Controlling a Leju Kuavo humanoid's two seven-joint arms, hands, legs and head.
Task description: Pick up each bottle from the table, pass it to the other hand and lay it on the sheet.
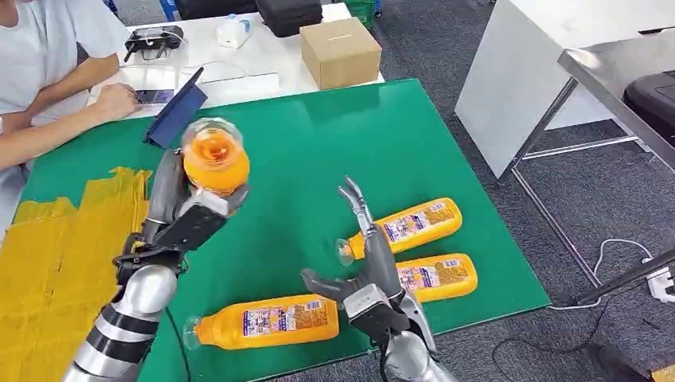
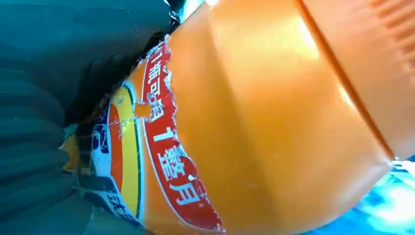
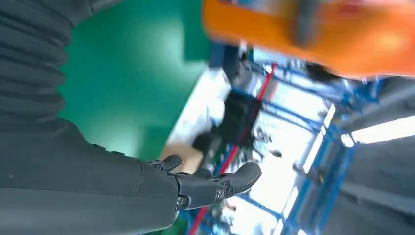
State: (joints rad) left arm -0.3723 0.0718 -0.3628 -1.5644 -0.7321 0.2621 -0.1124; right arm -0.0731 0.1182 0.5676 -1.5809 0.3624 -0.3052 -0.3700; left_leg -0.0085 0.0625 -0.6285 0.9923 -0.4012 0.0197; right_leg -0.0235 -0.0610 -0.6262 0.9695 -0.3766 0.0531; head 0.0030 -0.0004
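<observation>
Evidently the left hand (image 1: pixel 191 219) gripped an orange bottle (image 1: pixel 215 163) aloft, cap toward the camera, ready to lay on the yellow sheet (image 1: pixel 56 263) at its nine o'clock. At its four o'clock, the right hand (image 1: pixel 368 267) hung empty, fingers spread, among three bottles lying on the green table (image 1: pixel 318 143).

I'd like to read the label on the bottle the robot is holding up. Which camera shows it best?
The left wrist view: the held bottle is close up there, its red label sharp. The head view shows the whole bottle in the left hand, end-on, label hidden. The right wrist view catches an orange blur only at the top.
</observation>
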